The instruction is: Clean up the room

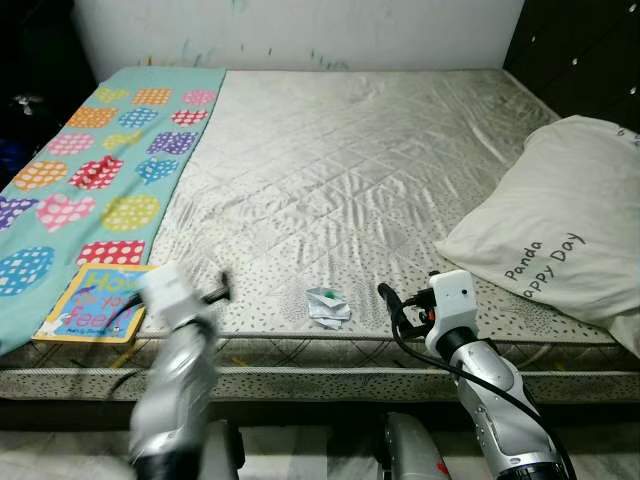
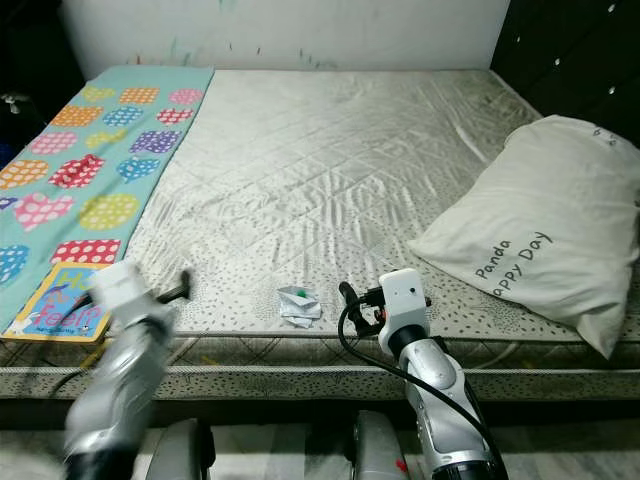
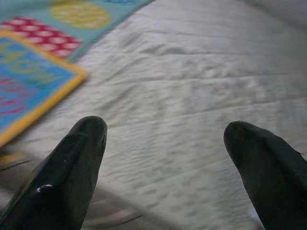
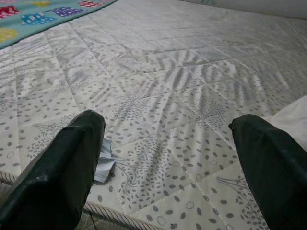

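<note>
A small crumpled white and green paper scrap [image 1: 328,305] lies on the bare mattress [image 1: 340,170] near its front edge. My right gripper [image 1: 392,304] hovers just right of the scrap, open and holding nothing. In the right wrist view the scrap [image 4: 103,162] peeks out beside one finger [image 4: 72,167]. A colourful children's book [image 1: 92,303] rests at the front left, partly on the teal blanket [image 1: 95,165]. My left gripper [image 1: 220,292], blurred, is between the book and the scrap, open and empty. The book's corner [image 3: 29,81] also shows in the left wrist view.
A large white pillow [image 1: 565,225] printed "Panda Happy Day" lies at the right side of the bed. A white wall [image 1: 300,30] runs behind the bed, with a dark padded headboard [image 1: 590,50] at the right. Floor [image 1: 300,445] is below the mattress edge.
</note>
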Robot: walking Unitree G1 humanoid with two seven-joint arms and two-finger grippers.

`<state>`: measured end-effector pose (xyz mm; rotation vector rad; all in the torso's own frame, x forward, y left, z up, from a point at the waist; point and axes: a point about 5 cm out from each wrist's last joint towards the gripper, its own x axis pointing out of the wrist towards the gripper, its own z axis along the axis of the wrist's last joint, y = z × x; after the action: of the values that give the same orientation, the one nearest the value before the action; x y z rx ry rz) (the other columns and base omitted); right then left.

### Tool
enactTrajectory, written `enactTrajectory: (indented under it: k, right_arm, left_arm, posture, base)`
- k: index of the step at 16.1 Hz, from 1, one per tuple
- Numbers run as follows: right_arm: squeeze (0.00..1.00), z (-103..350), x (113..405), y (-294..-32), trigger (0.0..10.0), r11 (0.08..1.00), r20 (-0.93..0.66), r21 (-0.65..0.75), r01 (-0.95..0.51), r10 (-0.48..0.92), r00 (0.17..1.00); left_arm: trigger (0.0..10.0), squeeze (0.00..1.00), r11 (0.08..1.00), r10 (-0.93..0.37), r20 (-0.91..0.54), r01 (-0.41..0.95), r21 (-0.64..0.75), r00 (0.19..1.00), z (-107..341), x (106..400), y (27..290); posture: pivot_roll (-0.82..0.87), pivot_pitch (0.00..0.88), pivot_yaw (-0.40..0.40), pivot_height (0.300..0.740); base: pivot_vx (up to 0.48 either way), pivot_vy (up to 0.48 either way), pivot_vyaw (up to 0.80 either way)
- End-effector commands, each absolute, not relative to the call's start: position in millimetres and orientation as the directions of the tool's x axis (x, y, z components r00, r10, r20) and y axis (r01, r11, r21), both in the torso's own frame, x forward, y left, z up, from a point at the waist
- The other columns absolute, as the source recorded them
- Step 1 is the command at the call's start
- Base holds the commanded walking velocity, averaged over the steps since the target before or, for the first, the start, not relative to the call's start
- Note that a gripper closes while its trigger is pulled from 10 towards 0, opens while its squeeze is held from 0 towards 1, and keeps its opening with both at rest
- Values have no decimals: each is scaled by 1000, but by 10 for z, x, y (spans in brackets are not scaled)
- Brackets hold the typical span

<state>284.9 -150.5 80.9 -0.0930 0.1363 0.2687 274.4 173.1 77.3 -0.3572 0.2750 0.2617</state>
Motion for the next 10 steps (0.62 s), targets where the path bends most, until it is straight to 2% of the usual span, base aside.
enactTrajectory:
  k: [1, 2, 4, 10]
  right_arm:
    - [0, 814, 2867, -1511, 10000, 961, -138, -76, -265, 253, 957]
    - [0, 785, 2862, -1538, 10000, 965, -147, -76, -251, 238, 960]
    - [0, 790, 2870, -1538, 10000, 961, -148, -110, -255, 238, 960]
    - [0, 782, 2841, -1531, 10000, 954, -147, -122, -274, 256, 955]
  left_arm:
    - [10000, 0, 927, 166, -326, -260, -271, 931, 705, 2603, 1696]
    - [10000, 0, 968, 131, -301, -187, -166, 945, 710, 2463, 1817]
    - [10000, 0, 984, 71, -317, -118, -132, 946, 672, 2364, 1855]
    - [10000, 0, 989, 4, -306, -49, -138, 952, 715, 2393, 1704]
  posture:
    - [-78, 0, 11, 575]
    - [-80, 0, 17, 575]
    - [-80, 0, 19, 575]
    - [-89, 0, 13, 575]
  base:
    - [0, 0, 0]
    - [0, 0, 0]
    - [0, 0, 0]
    - [0, 0, 800]
